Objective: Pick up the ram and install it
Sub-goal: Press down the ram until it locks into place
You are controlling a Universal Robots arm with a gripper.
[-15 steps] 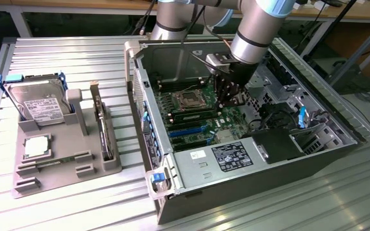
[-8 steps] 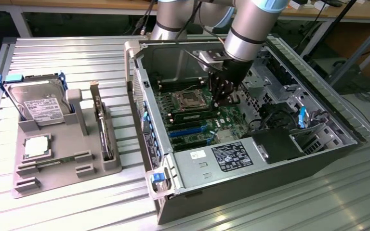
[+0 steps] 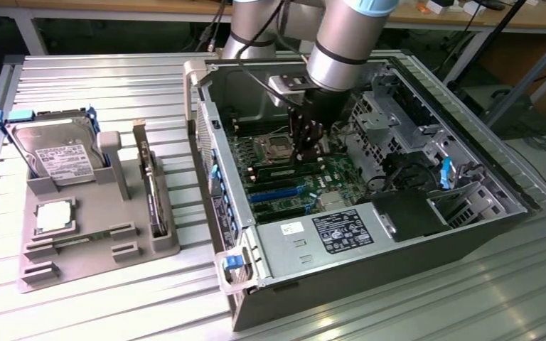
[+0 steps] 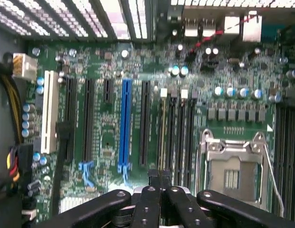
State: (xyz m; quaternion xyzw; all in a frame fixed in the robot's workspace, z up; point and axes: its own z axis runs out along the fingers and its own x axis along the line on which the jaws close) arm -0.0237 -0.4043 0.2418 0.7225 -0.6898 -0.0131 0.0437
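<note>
The exterior view looks down from high on the open computer case (image 3: 349,213); the wrist view hangs close over its motherboard (image 4: 114,109) (seen in both).

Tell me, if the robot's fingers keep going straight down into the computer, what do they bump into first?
Probably the ram in its memory slot on the motherboard. The gripper, fingers shut, points at it, beside the empty processor socket. Exact depth is unclear.

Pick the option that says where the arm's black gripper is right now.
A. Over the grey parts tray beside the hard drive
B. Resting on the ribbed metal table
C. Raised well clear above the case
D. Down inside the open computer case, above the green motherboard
D: in the exterior view the black gripper reaches down inside the open computer case, fingers shut, just above the green motherboard beside the silver processor socket.
</note>
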